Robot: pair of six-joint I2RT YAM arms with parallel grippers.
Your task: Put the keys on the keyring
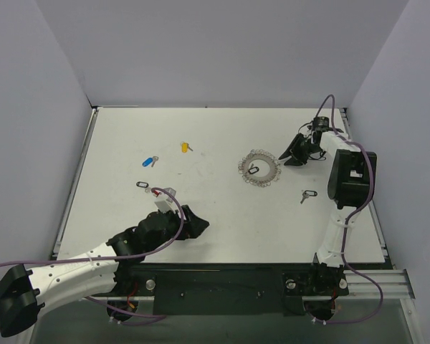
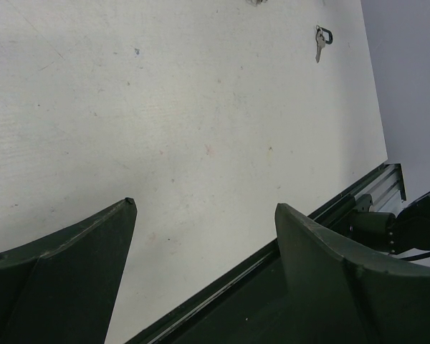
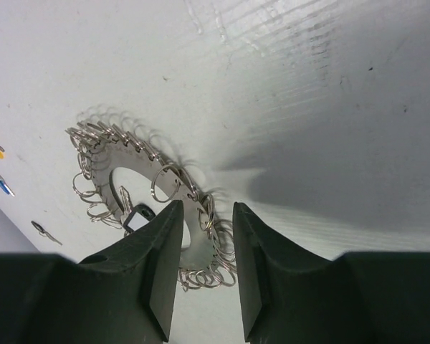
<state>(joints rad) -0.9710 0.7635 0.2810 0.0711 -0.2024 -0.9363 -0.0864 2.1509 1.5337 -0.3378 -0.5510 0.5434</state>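
Overhead and wrist views of the white worktop (image 1: pixel 222 129).

The keyring (image 1: pixel 259 168) lies flat, right of centre. In the right wrist view we see it as a pale flat ring fringed with many small wire loops (image 3: pixel 115 168). One black-capped key, the centre key (image 1: pixel 254 170), rests in its central opening, and it also shows in the right wrist view (image 3: pixel 136 216). We cannot tell whether it is threaded on.

The other keys lie loose:
- The yellow key (image 1: pixel 185 147) and the blue key (image 1: pixel 149 161) sit in the left half, well apart from the keyring.
- A second black-capped key, the left key (image 1: pixel 143 185), lies just below the blue one.
- A third black-capped key, the right key (image 1: pixel 307 194), lies below and to the right of the keyring. It is also seen far off in the left wrist view (image 2: pixel 321 39).

The right claw (image 1: pixel 290 154) hangs just beside the keyring's right edge. In its own view (image 3: pixel 206 208) the fingers stand narrowly parted. We see only the ring's rim beyond the gap and nothing grasped. Contact with the rim cannot be judged.

The left claw (image 1: pixel 197 223) hovers near the front edge of the worktop, well apart from every key. Its own view (image 2: pixel 206 205) shows it released, with the fingers spread wide over bare worktop and nothing held.
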